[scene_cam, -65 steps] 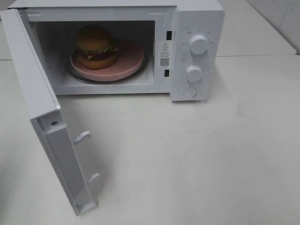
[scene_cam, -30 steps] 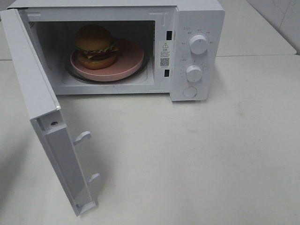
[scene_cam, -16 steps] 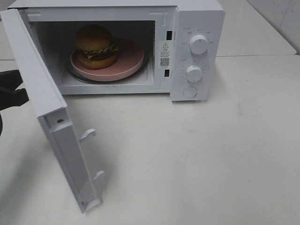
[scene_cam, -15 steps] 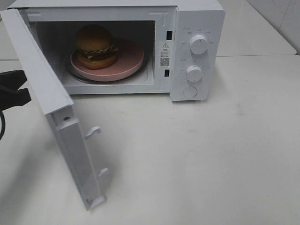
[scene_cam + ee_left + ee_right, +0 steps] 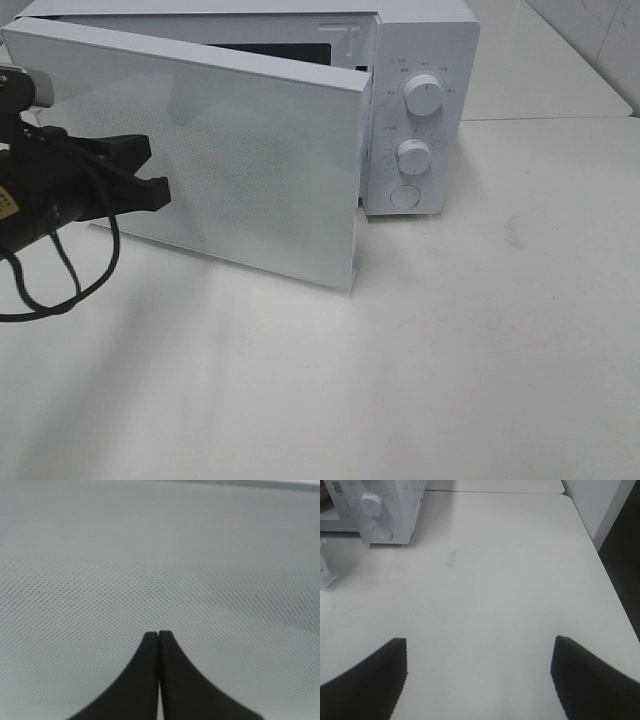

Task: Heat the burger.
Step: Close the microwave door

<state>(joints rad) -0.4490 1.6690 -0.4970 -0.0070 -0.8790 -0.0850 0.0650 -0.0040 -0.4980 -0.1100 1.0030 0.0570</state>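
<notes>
The left end effector, at 9 o'clock, was fully closed and empty, tips against the near-shut microwave door. The right end effector hung wide open, empty, over the desk. We could not see the burger.

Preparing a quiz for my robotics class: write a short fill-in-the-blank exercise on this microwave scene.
1. The left gripper, its jaws ____, rests against the half-closed microwave door.
2. Above the round button, the control panel carries ____ knobs.
3. The right gripper hangs ____ over the table, holding nothing.

Missing words: shut; two; open.
</notes>
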